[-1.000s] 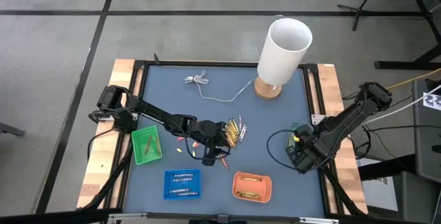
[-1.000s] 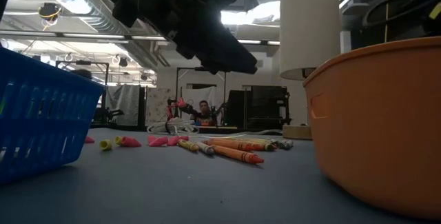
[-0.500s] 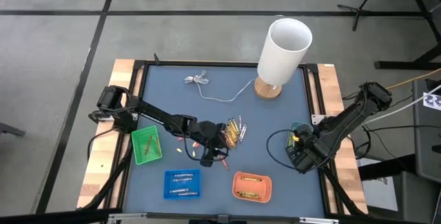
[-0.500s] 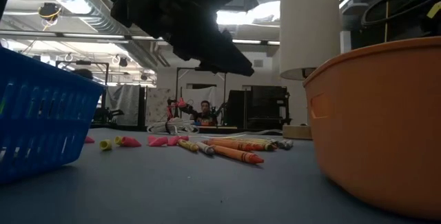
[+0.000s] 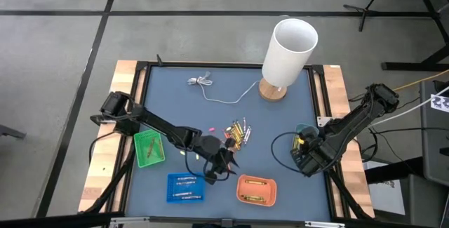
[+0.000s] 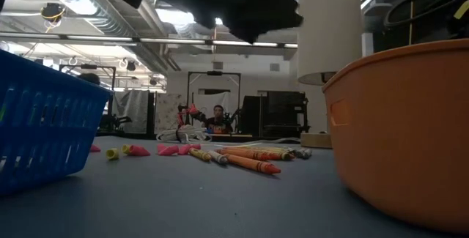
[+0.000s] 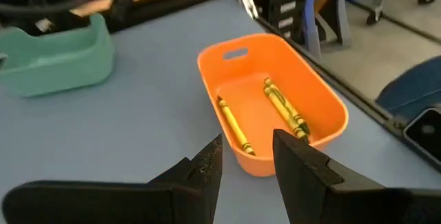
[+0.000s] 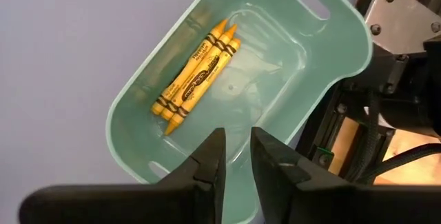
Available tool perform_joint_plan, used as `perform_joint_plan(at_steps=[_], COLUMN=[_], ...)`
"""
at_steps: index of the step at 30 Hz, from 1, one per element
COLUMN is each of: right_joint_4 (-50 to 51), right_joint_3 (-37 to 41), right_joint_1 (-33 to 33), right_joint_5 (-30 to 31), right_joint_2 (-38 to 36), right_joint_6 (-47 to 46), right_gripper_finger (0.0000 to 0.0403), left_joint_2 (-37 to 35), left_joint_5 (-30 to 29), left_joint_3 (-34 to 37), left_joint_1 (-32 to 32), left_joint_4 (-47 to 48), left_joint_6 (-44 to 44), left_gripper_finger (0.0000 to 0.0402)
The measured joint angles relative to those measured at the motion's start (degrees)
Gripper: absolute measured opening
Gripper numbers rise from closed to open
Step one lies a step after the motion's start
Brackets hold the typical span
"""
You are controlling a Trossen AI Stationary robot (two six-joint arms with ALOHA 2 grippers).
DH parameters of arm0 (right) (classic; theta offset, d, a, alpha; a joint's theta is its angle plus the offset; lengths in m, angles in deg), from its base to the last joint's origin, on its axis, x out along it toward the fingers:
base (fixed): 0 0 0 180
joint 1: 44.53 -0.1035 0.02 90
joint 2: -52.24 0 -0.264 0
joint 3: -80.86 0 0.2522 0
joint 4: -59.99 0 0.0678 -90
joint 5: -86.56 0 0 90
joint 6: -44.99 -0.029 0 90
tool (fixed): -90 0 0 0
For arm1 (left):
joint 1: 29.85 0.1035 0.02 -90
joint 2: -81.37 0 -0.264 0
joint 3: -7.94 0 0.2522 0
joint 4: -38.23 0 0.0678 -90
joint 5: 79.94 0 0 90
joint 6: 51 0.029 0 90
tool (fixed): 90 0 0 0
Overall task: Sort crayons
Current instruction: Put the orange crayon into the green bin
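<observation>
Loose crayons (image 5: 238,134) lie in a heap mid-worktop (image 5: 280,126), toward the lamp (image 5: 287,52) from the orange tray (image 5: 257,189); a few pink and yellow bits sit scattered just beside the heap, on its side toward the green tray (image 5: 149,147). Left gripper (image 5: 219,163) hangs between heap and orange tray; its wrist view shows the jaws a narrow gap apart, nothing visible between them, aimed at the orange tray, which holds yellow crayons. Right gripper (image 8: 234,156) waits over the teal tray (image 8: 234,86), jaws slightly parted and empty; that tray holds yellow crayons. Blue tray (image 5: 186,186) holds a few. Judgement: crayons are light, stiff, waxy, likely to roll or snap; best pinched across the paper-wrapped middle, one lying clear of the heap first.
</observation>
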Motion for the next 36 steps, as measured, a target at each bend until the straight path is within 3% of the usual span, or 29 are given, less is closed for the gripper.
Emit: perform_joint_plan(at_steps=[13,23,36], right_joint_4=[-5.52,-6.98,-7.01], right_joint_3=[0.0,-0.02,-0.02], right_joint_1=[0.0,0.0,0.0], right_joint_5=[0.0,0.0,0.0], right_joint_2=[0.02,0.0,0.0], right_joint_6=[0.04,0.04,0.04], right_gripper_finger=[0.0067,0.0067,0.0067], left_joint_2=[11.13,11.05,11.06], left_joint_5=[1.08,1.29,0.41], left_joint_3=[-8.24,-8.31,-9.4], left_joint_1=[2.33,4.12,4.1], left_joint_4=[18.02,24.02,24.75], left_joint_6=[1.48,1.51,1.43], left_gripper_finger=[0.0112,0.0112,0.0112])
